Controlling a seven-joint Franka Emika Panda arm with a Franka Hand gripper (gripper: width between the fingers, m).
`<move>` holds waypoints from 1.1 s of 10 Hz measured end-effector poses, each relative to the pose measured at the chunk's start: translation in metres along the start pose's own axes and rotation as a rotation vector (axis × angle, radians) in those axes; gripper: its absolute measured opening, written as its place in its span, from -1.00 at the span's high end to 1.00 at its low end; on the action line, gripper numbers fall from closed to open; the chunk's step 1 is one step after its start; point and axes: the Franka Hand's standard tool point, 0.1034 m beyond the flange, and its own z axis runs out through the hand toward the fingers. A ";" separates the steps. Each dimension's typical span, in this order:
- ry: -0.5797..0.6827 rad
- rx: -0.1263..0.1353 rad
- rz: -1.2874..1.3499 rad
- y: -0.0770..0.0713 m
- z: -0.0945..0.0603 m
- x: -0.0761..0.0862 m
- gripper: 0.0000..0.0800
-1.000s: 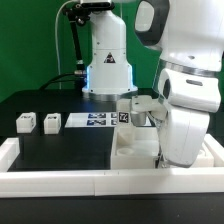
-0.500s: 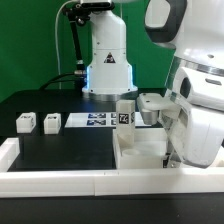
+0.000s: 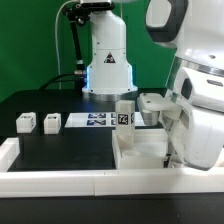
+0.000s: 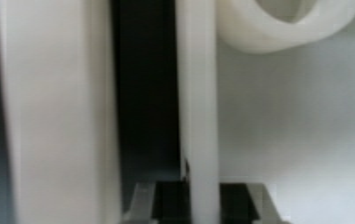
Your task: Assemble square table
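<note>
Pinching the thin raised rim (image 4: 195, 100) of the large white square plastic panel (image 3: 138, 152), the two-finger gripper (image 4: 195, 205) shows in the wrist view with a dark pad (image 4: 154, 205) pressed against each side of that wall. In the exterior view the bulky white robot arm (image 3: 195, 110) hides the gripper. The panel lies flat on the black table surface (image 3: 70, 150), in front of the exterior view's right end of the marker board (image 3: 95, 120). Two small white tagged block legs (image 3: 24, 123) (image 3: 51, 122) stand side by side just off the board's other end. A third tagged white block leg (image 3: 124, 117) stands upright at the board's right end, by the panel's far corner.
</note>
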 end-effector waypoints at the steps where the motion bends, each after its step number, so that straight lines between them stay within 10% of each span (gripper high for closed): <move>1: -0.006 0.009 0.001 0.002 -0.001 0.000 0.85; 3: -0.009 0.019 0.004 0.000 0.000 -0.001 0.85; 8: -0.042 0.123 -0.004 -0.026 0.002 -0.004 -0.48; 11: -0.045 0.135 -0.005 -0.029 0.002 -0.005 -0.62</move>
